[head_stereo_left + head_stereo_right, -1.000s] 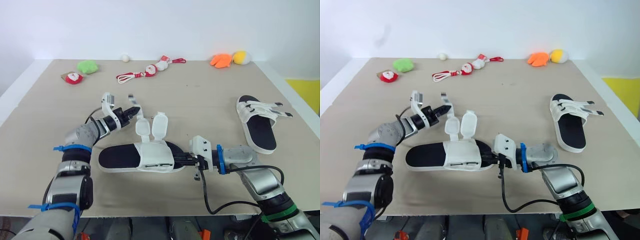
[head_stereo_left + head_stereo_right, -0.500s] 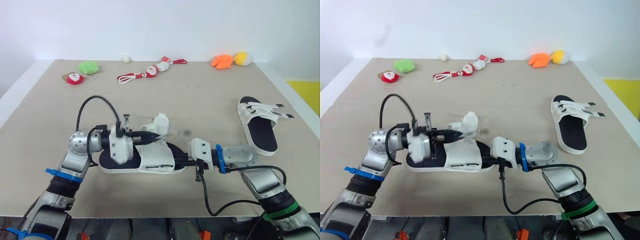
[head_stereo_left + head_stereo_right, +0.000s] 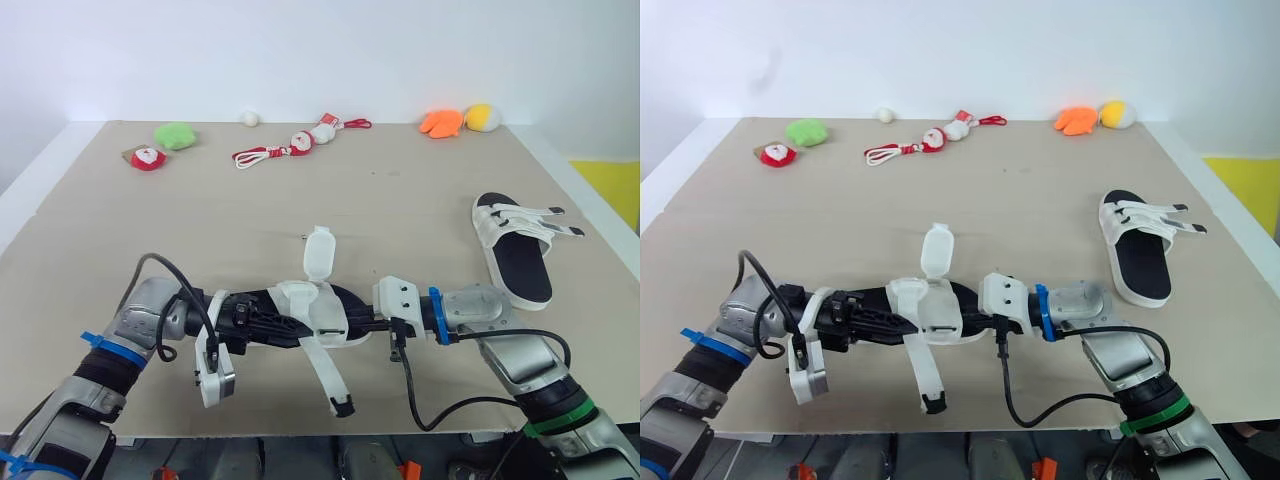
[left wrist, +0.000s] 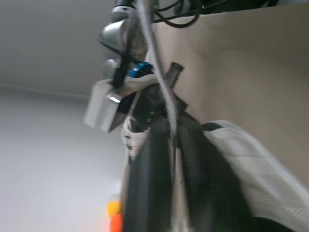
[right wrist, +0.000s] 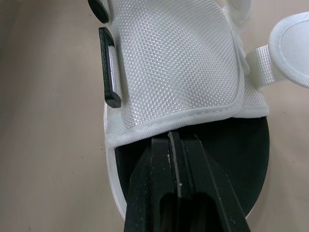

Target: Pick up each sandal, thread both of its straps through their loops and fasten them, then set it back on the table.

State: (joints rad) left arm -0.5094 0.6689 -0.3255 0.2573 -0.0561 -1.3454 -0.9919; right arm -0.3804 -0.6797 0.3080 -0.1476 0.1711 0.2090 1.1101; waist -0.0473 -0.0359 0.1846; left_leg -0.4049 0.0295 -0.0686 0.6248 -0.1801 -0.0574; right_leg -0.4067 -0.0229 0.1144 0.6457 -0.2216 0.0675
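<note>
A black-soled sandal (image 3: 312, 312) with a white upper lies near the table's front edge. My right gripper (image 3: 362, 322) is shut on the sole at its toe end, seen close up in the right wrist view (image 5: 174, 159). My left gripper (image 3: 288, 318) lies along the heel end, just letting go of one white strap (image 3: 328, 372). That strap runs over the upper and its black tip reaches toward the front edge. The other strap (image 3: 318, 252) stands upright on the far side. A second sandal (image 3: 515, 252) rests at the right, its straps loose.
Small toys line the table's back: a green plush (image 3: 177, 134), a red one (image 3: 147, 157), a white ball (image 3: 250, 118), a red-corded figure (image 3: 300, 140), orange (image 3: 441, 122) and yellow (image 3: 483, 116) plushes. The table's front edge (image 3: 300, 432) is close in front of the sandal.
My left gripper swung from the sandal's far side to its near side, drawing one strap over the upper toward the front edge. The right gripper and the far sandal stayed put.
</note>
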